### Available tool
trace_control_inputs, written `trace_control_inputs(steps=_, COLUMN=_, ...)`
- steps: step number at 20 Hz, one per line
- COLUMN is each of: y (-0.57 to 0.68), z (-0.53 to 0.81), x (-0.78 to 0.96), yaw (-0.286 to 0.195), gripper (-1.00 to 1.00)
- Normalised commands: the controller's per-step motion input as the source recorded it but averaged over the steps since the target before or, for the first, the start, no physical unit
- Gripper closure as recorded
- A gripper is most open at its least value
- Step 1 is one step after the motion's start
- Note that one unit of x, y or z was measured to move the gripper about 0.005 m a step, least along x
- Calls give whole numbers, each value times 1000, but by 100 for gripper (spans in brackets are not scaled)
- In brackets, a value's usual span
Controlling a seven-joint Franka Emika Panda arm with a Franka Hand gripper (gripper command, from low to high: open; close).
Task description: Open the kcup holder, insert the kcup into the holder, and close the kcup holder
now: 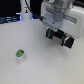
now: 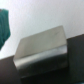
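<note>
The kcup [image 1: 20, 53], a small white pod with a green top, stands alone on the white table toward the exterior view's left. My gripper [image 1: 59, 38] hangs at the exterior view's right, well away from the kcup, with its dark fingers [image 1: 67, 41] spread apart and nothing between them. In the wrist view a boxy unit with a glaring grey top [image 2: 42, 45] fills the middle, close under the gripper; it looks like the kcup holder, shut, with no tray showing. In the exterior view the holder is hidden behind the gripper.
The white table [image 1: 45, 65] spreads across the front. Dark equipment and cables [image 1: 15, 17] stand at the back on the exterior view's left. A teal object [image 2: 5, 22] shows at the edge of the wrist view.
</note>
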Motion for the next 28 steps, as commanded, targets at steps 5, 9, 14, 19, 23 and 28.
trace_control_inputs(steps=5, y=-478, z=179, x=-10, yaw=-272, gripper=-100)
trace_control_inputs(steps=9, y=-505, z=49, x=16, yaw=-270, gripper=-100)
trace_control_inputs(steps=14, y=-512, z=19, x=7, yaw=-268, gripper=-100)
trace_control_inputs(steps=19, y=-502, z=14, x=-7, yaw=-275, gripper=-100)
trace_control_inputs(steps=23, y=-515, z=-18, x=-66, yaw=-269, gripper=-100)
trace_control_inputs(steps=28, y=-525, z=-122, x=-194, yaw=-267, gripper=-100)
